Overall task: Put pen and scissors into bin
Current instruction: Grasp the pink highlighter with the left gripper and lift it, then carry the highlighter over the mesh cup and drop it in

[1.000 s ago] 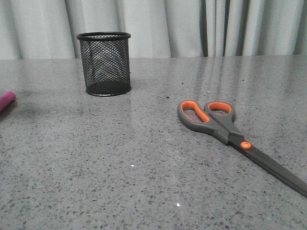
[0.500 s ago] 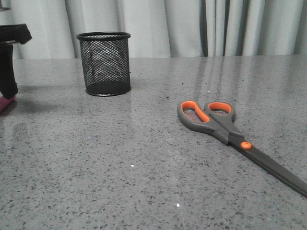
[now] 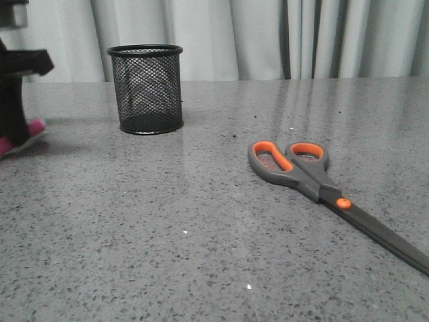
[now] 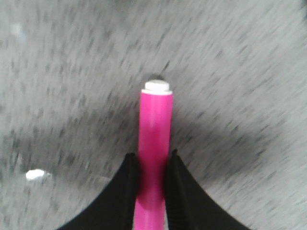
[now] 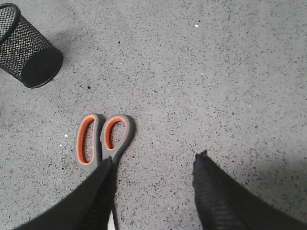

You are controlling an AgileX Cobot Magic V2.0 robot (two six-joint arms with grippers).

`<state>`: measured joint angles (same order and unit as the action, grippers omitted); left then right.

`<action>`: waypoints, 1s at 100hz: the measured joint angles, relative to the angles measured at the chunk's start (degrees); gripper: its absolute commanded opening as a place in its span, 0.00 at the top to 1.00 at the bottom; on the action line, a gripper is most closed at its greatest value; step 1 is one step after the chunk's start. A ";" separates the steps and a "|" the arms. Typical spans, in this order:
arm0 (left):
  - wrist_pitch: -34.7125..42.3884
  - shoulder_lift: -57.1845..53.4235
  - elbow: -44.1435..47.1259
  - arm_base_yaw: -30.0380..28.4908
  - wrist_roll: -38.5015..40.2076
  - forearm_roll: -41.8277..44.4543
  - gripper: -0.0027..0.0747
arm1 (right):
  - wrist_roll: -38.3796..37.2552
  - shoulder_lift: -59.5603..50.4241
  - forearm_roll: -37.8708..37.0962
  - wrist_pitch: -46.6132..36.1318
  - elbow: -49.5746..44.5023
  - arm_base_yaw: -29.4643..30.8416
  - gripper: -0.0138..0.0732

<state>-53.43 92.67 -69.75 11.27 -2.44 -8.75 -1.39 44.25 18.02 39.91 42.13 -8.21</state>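
Note:
My left gripper (image 3: 15, 131) is at the table's far left, shut on the magenta pen (image 3: 33, 127). In the left wrist view the pen (image 4: 154, 134) runs out between the black fingers (image 4: 125, 191), its pale end forward; the gripper (image 4: 152, 158) grips its barrel. The black mesh bin (image 3: 147, 88) stands upright to the right of it, empty as far as I can see. The scissors (image 3: 315, 182) lie flat on the right, handles toward the bin. In the right wrist view my right gripper (image 5: 154, 160) is open above the table, beside the scissors' handles (image 5: 103, 139); the bin (image 5: 26, 45) shows there too.
The grey speckled table (image 3: 188, 228) runs to a pale curtain (image 3: 268, 37) at the back. The right arm does not show in the front view.
My left gripper came into the front view at the far left, came down on the pen and closed on it. The pen's end has lifted and shifted right. Scissors and bin have not moved.

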 measured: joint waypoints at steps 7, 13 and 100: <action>5.50 -3.10 0.13 0.00 -1.98 -2.99 0.99 | 0.00 0.00 0.00 0.00 0.00 0.00 0.45; 11.68 -6.39 0.23 0.00 -4.80 -7.76 0.99 | 0.00 0.00 0.00 0.00 0.00 0.00 0.45; 33.48 2.48 0.23 9.21 -90.16 -94.07 0.99 | 0.00 0.85 0.00 -3.37 0.00 0.00 0.45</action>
<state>-19.96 95.15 -69.53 20.47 -92.61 -102.82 -1.39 45.10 18.02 36.54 42.13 -8.21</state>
